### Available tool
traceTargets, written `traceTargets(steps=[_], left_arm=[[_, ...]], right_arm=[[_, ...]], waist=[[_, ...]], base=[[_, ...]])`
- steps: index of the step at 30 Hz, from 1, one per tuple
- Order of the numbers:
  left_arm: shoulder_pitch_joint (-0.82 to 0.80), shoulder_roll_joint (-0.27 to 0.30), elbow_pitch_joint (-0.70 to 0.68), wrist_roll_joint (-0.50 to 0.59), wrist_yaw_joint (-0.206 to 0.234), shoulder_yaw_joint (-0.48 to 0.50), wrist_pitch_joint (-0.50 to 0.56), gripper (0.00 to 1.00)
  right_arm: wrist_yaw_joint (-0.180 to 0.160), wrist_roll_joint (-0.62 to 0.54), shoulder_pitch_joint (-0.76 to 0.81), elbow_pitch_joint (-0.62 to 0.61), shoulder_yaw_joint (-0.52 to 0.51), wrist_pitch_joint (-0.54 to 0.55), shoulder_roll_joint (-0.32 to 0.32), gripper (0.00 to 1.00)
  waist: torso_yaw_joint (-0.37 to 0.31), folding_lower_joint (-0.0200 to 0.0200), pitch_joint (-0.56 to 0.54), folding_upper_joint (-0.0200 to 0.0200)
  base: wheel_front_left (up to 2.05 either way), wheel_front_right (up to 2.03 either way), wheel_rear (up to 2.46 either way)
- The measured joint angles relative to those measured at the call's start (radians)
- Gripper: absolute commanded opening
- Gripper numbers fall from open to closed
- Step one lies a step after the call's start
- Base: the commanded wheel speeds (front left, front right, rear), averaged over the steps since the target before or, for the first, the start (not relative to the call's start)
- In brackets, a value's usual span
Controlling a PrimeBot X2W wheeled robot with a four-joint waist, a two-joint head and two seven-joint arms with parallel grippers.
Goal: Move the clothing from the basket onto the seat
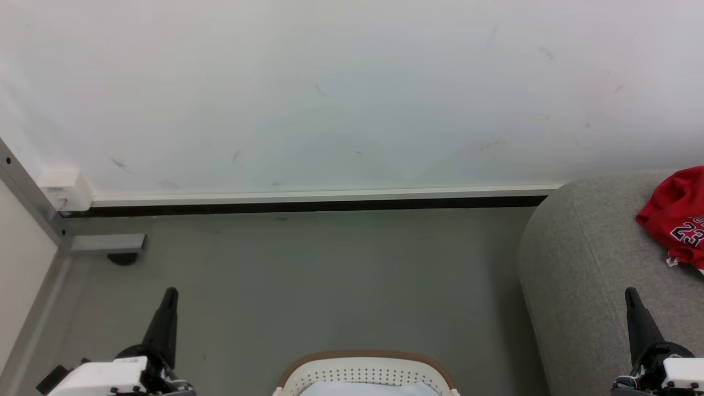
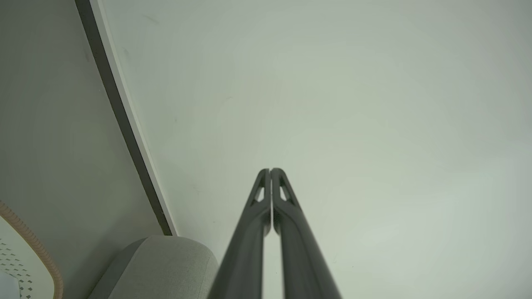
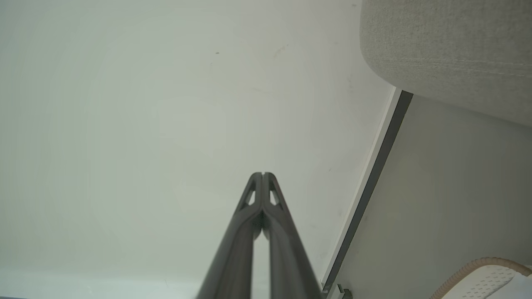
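**Both grippers clenched and empty, red clothing on the seat**

Holds the left gripper (image 1: 170, 292) low at the near left, above the grey floor (image 1: 330, 275). Long dark fingers pressed together tip to tip, clenched on nothing, pointing up and away toward the white wall (image 1: 330, 99). Holds the right gripper (image 1: 631, 291) the same way at the near right, seen against the front of the seat (image 1: 583, 264), fingers flat against each other with nothing between them. Carries both arms level with one another and well apart, white wrist housings at the bottom corners.

Finds the basket (image 1: 366, 369) on the floor at the near middle, between the two grippers and touching neither. Brown rim and perforated white wall in view, something pale inside, too little showing to tell what. Finds red clothing (image 1: 676, 209) with a number print lying on the seat at the far right, cut off by the edge of the head view, well apart from the basket.
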Motion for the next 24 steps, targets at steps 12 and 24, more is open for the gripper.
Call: traceTargets(steps=[12,24], left_arm=[[0.000,0.000,0.000,0.000,0.000,0.000,0.000,0.00],[0.000,0.000,0.000,0.000,0.000,0.000,0.000,0.00]], right_arm=[[0.000,0.003,0.000,0.000,0.002,0.000,-0.002,0.00],[0.000,0.005,0.000,0.000,0.005,-0.002,-0.004,0.00]], waist=[[0.000,0.0000,0.000,0.0000],[0.000,0.0000,0.000,0.0000]], base=[[0.00,0.00,0.00],[0.00,0.00,0.00]])
